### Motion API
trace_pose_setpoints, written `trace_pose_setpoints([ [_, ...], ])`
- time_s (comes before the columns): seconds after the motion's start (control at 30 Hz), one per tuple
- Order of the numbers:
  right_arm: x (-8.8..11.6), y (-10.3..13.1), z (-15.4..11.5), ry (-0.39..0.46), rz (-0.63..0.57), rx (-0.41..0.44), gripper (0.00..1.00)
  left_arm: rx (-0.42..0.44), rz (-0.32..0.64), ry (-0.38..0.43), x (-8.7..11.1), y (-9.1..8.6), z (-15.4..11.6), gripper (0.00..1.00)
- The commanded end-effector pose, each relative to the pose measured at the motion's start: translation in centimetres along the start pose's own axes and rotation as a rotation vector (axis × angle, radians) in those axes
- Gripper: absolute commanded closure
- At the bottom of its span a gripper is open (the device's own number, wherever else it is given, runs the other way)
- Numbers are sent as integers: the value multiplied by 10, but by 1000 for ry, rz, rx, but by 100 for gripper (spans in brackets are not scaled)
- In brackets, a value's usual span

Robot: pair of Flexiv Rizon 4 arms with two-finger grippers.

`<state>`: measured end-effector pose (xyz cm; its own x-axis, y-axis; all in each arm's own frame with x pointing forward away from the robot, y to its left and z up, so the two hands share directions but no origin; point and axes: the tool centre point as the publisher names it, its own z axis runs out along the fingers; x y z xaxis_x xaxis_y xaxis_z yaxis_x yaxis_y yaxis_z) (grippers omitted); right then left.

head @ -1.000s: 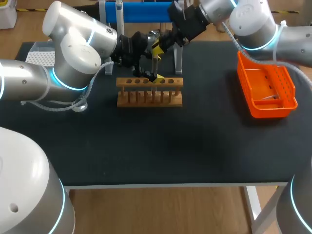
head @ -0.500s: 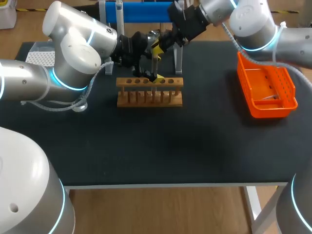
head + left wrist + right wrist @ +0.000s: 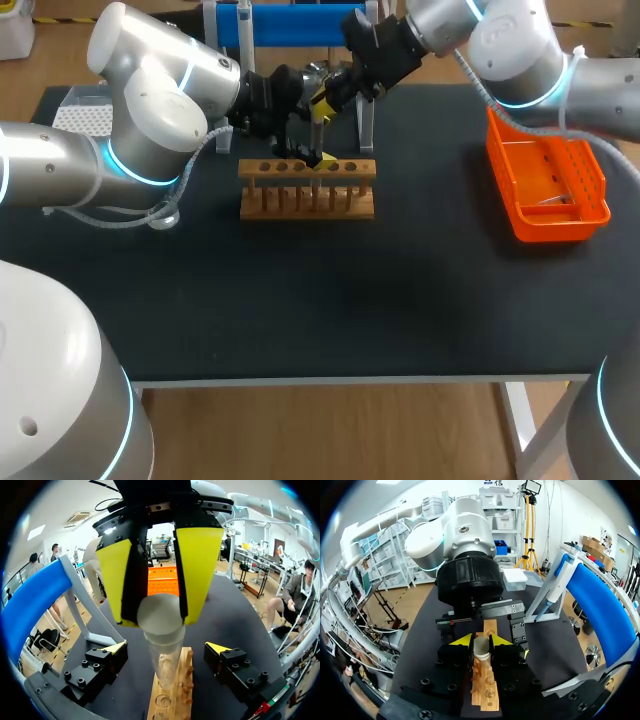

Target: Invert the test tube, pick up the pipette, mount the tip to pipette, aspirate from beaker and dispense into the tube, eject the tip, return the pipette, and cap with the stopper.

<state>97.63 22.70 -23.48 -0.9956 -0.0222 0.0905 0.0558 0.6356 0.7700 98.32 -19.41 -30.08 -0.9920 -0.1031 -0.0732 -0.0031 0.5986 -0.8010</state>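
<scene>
Your tube (image 3: 162, 655) stands upright over the rack (image 3: 300, 200), its lower end at one of the middle holes. You cannot tell from these views whether it is seated. The right gripper (image 3: 481, 641) is clamped narrow on the tube's upper end, pinching only the very top. The left gripper (image 3: 166, 648) sits low by the rack with its fingers spread wide, one on each side of the tube and apart from it. The blue stand (image 3: 290, 25) is behind the rack, and the orange tray (image 3: 550, 185) lies well off to the right.

Your main risk is probably that short hold. With so little of the tube between the fingers, any tilt could let it pivot or slip. If the lower end is in the hole, a sideways pull may bind it and drag or tip the rack. Both grippers crowd the same spot, so a lift or turn that is not straight could knock the tube or the right fingers against the left ones.
</scene>
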Motion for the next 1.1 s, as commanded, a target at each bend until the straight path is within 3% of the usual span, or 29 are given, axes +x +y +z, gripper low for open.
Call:
trace_pose_setpoints([
  [0.03,3,-4,2,-11,5,6,69,-4,-1,5,-1,-1,0,0],
  [0.07,2,-4,2,-18,8,-3,53,-4,-1,5,-1,-1,0,0],
  [0.1,2,-5,1,-21,8,-16,20,-4,-1,5,-1,-1,0,0],
  [0.13,2,-4,-1,-22,2,-31,0,-4,-1,5,-1,-1,0,0],
  [0.67,2,-3,-27,-65,-102,-304,1,-4,-1,5,-1,-1,0,0],
  [0.7,3,-2,-28,-64,-106,-321,12,-4,-1,5,-1,-1,0,0],
  [0.77,4,-1,-29,-57,-119,-357,58,-4,-1,5,-1,-1,0,0],
  [0.83,5,1,-29,-55,-131,-380,76,-4,-1,5,-1,-1,0,0],
  [0.87,5,2,-29,-50,-136,-394,100,-4,-1,5,-1,-1,0,0],
  [1.1,6,6,-25,-16,-120,-473,100,-4,-1,5,-1,-1,0,0],
])
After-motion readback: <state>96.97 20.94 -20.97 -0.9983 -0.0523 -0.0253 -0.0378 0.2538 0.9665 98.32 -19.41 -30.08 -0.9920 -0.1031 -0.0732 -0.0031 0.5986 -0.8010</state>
